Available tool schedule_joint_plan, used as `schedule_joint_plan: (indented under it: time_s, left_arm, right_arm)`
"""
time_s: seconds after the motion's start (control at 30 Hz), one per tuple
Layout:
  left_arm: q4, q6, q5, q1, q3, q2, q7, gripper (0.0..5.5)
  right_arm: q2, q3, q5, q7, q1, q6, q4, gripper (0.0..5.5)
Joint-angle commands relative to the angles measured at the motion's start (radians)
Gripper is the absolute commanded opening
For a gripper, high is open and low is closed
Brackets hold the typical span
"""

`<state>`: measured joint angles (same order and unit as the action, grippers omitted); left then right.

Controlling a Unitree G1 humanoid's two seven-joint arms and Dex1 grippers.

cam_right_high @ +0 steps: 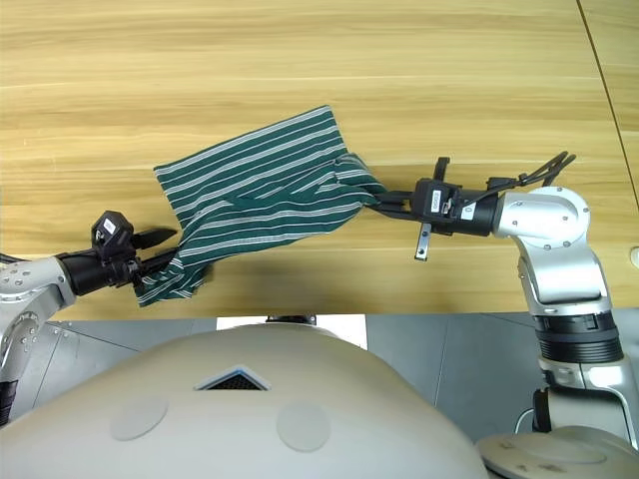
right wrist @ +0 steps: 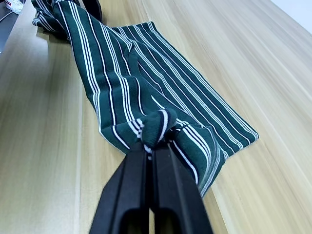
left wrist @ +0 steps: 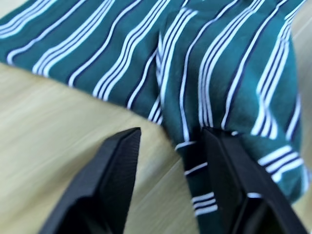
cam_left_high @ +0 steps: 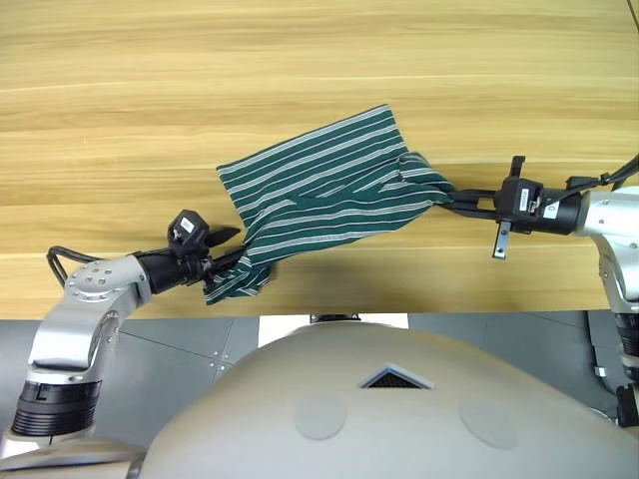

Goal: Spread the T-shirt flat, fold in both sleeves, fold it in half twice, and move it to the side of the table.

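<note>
The green T-shirt (cam_left_high: 319,185) with white stripes lies bunched and partly folded near the front of the wooden table (cam_left_high: 300,60). It is stretched between my two grippers. My right gripper (cam_left_high: 454,200) is at the shirt's right end, shut on a pinched wad of fabric (right wrist: 156,126). My left gripper (cam_left_high: 232,249) is at the shirt's lower left corner, open. In the left wrist view its two fingers (left wrist: 112,165) stand apart over bare wood, and the shirt's edge (left wrist: 195,58) lies against one of them. That corner of the shirt droops toward the table's front edge.
The table's front edge (cam_left_high: 399,314) runs just below both grippers, with grey floor beyond it. Bare wood stretches behind the shirt and to both sides. The table's right edge (cam_right_high: 604,90) shows at the far right.
</note>
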<state>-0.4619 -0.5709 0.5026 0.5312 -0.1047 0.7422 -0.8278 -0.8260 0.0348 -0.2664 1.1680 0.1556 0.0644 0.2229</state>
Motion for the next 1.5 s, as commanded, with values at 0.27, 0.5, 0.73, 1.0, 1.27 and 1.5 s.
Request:
schedule_joint_plan:
  time_s: [0.27,0.5,0.73,1.0,1.27,1.5]
  left_arm:
    - [-0.063,-0.134,0.154,-0.012,-0.003,-0.045,0.017,0.19]
    - [-0.076,-0.086,0.124,-0.01,-0.017,-0.029,0.014,0.02]
    - [-0.197,-0.064,0.188,0.061,-0.107,-0.042,-0.005,0.02]
    - [-0.313,0.113,-0.11,0.182,0.045,0.026,0.018,0.02]
    - [-0.214,0.254,-0.58,0.075,0.356,0.008,0.175,0.02]
    - [-0.223,0.243,-0.613,0.086,0.349,0.012,0.19,0.39]
  right_arm:
    - [-0.007,0.006,0.027,-0.023,-0.011,0.007,0.023,0.0]
    - [-0.002,0.003,0.032,-0.034,-0.006,0.01,0.026,0.0]
    - [-0.001,0.003,0.034,-0.04,-0.002,0.015,0.025,0.0]
    - [-0.001,0.0,0.03,-0.045,0.004,0.019,0.034,0.0]
    - [0.004,0.011,0.034,-0.056,0.001,0.006,0.05,0.0]
    - [0.005,0.014,0.036,-0.071,0.009,-0.003,0.065,0.0]
